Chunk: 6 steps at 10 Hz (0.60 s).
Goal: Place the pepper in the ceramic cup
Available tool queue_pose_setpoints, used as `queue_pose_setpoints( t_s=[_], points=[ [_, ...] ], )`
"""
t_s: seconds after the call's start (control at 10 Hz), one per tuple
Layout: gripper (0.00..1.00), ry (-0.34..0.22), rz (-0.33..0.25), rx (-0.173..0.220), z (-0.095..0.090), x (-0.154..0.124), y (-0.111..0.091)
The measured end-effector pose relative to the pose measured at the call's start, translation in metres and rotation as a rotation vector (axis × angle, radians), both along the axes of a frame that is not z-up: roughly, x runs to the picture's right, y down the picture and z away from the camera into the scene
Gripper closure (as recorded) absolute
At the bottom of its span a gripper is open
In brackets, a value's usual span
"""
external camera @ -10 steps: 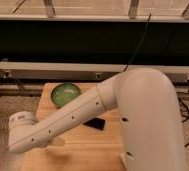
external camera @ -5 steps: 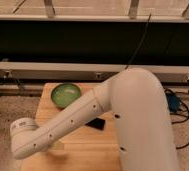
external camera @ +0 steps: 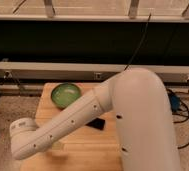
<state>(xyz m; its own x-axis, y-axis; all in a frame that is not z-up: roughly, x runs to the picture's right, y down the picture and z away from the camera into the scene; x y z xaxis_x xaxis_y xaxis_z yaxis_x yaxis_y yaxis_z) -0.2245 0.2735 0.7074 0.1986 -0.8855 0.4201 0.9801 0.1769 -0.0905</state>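
Here we are beside the wooden table [external camera: 83, 145], and the big white arm [external camera: 68, 127] sweeps right across it, elbow high on the right, forearm running down to the lower left. Its rounded wrist end sits at the table's left edge, low and close to the front. The hand [external camera: 19, 150] itself? Somewhere beyond that wrist, tucked out of my sight, so what it holds or how it is set, I cannot tell.

On progress, I have little to go on. The pepper is nowhere I can see, and neither is the ceramic cup. They may be hidden under that forearm or off beyond the left edge. So I can't call the pepper picked up, and I certainly can't call it placed. My guess is the job remains unfinished, though that is only a judgement.

What does show: a green bowl [external camera: 65, 94] near the back left of the table, just beside the arm, and a black slab [external camera: 96, 123] peeking out from under the forearm near the middle.

Room to move is tight. The wrist hangs right at the left edge, the bowl sits close behind the forearm, and bare wood shows at the front, below the arm, and behind it around the bowl. Any backward swing risks brushing that bowl.
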Motion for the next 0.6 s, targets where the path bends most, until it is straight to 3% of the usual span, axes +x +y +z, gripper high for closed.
queue_pose_setpoints(
  t_s=[0.3,0.6],
  points=[
    [0.20,-0.006,-0.003,-0.010,0.002,-0.005,0.000],
    [0.20,-0.016,-0.025,-0.057,0.020,-0.026,-0.008]
  ],
)
